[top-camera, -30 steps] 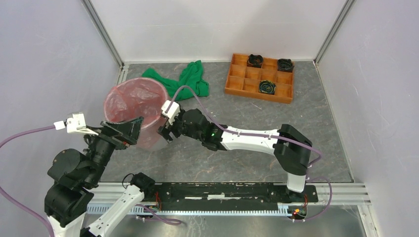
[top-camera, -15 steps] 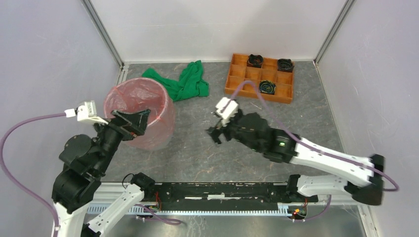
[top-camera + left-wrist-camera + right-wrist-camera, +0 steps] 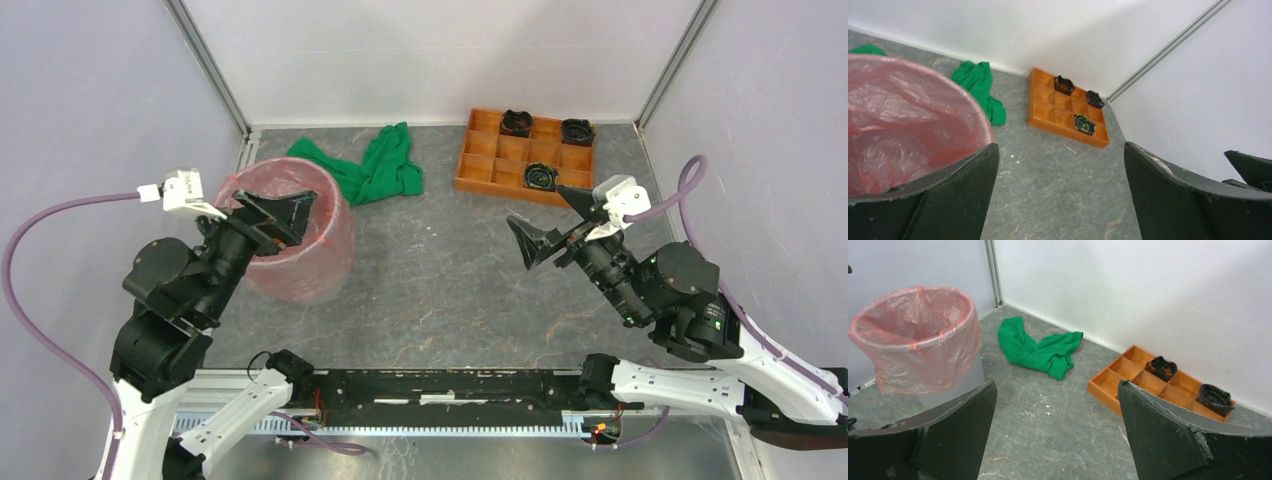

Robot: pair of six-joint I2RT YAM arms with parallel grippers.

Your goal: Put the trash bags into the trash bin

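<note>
The red-orange trash bag [image 3: 322, 238] lines the trash bin, its edge folded over the rim and hanging down the outside. In the right wrist view the bag [image 3: 918, 330] covers the bin's top, and bare grey wall [image 3: 959, 384] shows below it. My left gripper [image 3: 274, 212] hovers open over the bin's near-left rim with nothing between its fingers. In its own view the left gripper [image 3: 1060, 145] has the bag [image 3: 903, 115] at its left. My right gripper [image 3: 536, 204] stands open and empty well to the right of the bin, also [image 3: 1057, 382].
A green cloth [image 3: 375, 168] lies crumpled behind the bin near the back wall. An orange-brown compartment tray [image 3: 486, 172] with three dark round things sits at the back right, close to my right gripper. Walls close in the table on the left, back and right.
My right arm has drawn away from the bin's rim far to the right, its jaws opening a little wider. The left gripper has shifted slightly up and back over the bin. The bag stays on the bin.
</note>
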